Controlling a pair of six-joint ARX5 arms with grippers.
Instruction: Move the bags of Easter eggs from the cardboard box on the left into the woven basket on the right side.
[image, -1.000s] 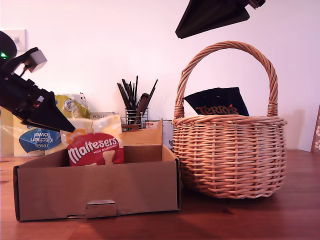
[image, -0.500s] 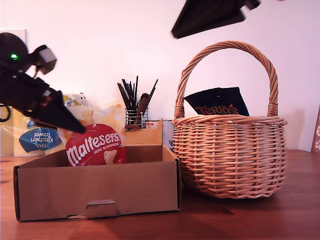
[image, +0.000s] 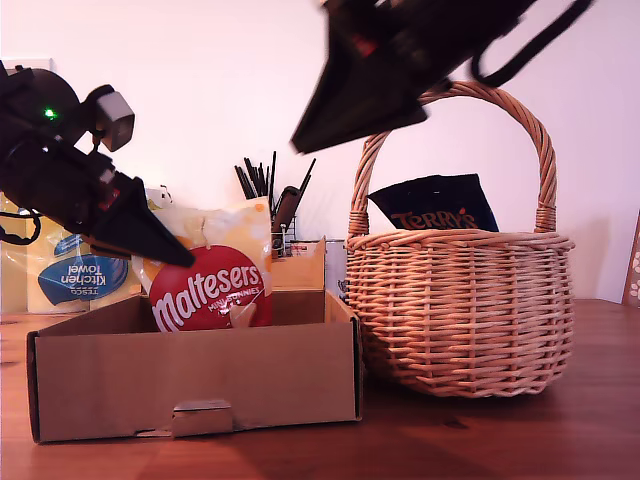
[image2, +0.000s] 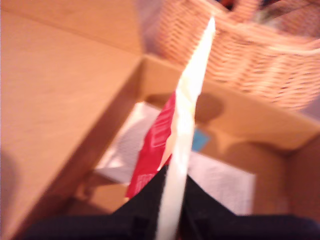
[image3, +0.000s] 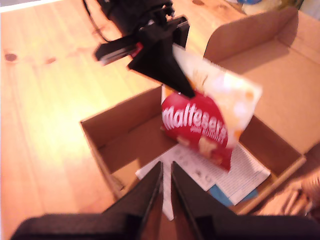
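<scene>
Red Maltesers bag (image: 212, 290) pinched in my first gripper (image: 180, 257) | lower edge behind cardboard box (image: 190, 375) wall | my second gripper (image3: 166, 172) nearly closed, empty

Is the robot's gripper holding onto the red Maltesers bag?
Touching. In the first wrist view, my first gripper pinches the Maltesers bag edge between its fingers.

Your Maltesers bag (image: 212, 290): glossy plastic film, red and cream. Cardboard box (image: 190, 385): matt brown corrugated card. Woven basket (image: 460, 305): rough tan wicker. Terry's bag (image: 435, 205): glossy dark film. Surface (image: 500, 440): smooth polished wood.
</scene>
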